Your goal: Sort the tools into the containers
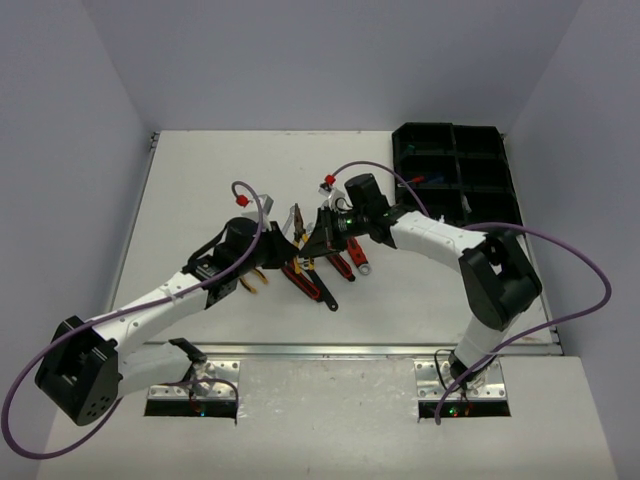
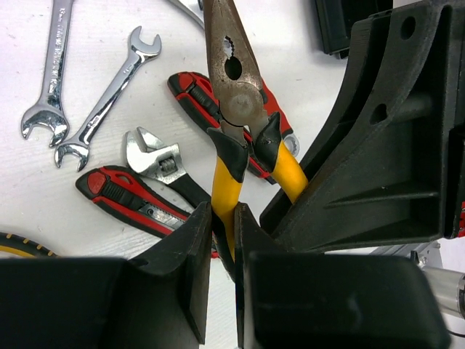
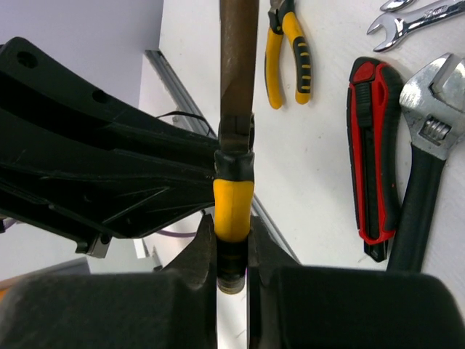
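Yellow-handled pliers (image 1: 297,220) are held above the table by both grippers at once. My left gripper (image 2: 224,218) is shut on one yellow handle of the pliers (image 2: 236,94). My right gripper (image 3: 232,236) is shut on the other handle, with the pliers' brown head (image 3: 238,65) pointing away. In the top view the left gripper (image 1: 285,255) and right gripper (image 1: 317,240) meet mid-table. Below lie silver wrenches (image 2: 109,94), an adjustable wrench (image 2: 156,161) and red-and-black handled tools (image 2: 123,198). The black six-compartment tray (image 1: 455,172) stands at the far right.
A second pair of yellow-handled pliers (image 3: 287,51) lies on the table to the left of the held ones. A red-and-black tool (image 3: 374,153) and a black-handled adjustable wrench (image 3: 429,167) lie to its right. The table's metal front rail (image 1: 350,349) runs behind the arms.
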